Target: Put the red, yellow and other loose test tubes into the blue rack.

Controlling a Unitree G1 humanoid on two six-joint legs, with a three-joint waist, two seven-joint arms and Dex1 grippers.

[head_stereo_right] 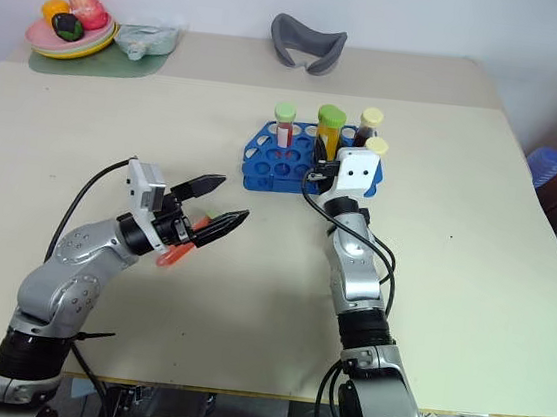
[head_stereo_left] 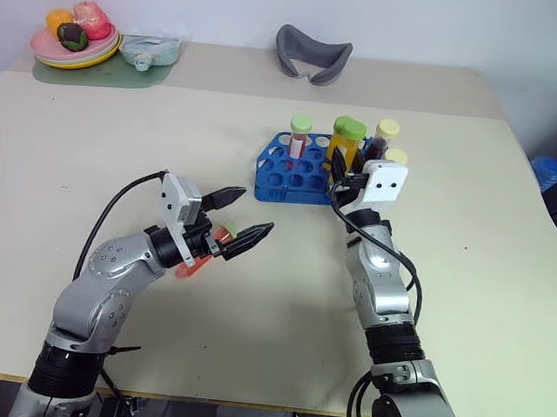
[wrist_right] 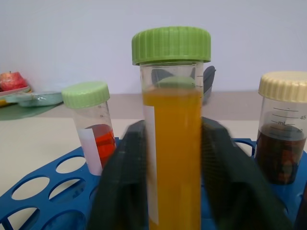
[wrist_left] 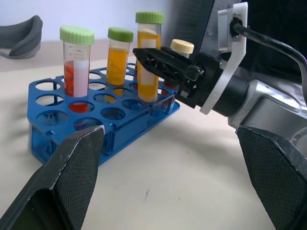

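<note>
Yellow-filled, green-capped tube (wrist_right: 171, 134) is at the top of a hole in the blue rack (head_stereo_left: 280, 179) on the desk (head_stereo_left: 475, 251); my right gripper (wrist_right: 178, 177) holds it up. I judge it light, rigid, slippery plastic; best held mid-barrel. Left gripper (head_stereo_left: 240, 218) gapes empty over a red tube (head_stereo_right: 177, 253). Only graduation marks are legible.

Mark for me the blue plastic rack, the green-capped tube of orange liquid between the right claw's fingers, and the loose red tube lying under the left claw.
Blue plastic rack (head_stereo_left: 284, 181), left eye view, front holes.
Green-capped orange tube (wrist_right: 173, 158), right wrist view, liquid column.
Loose red tube (head_stereo_right: 175, 253), right eye view, body.
</note>
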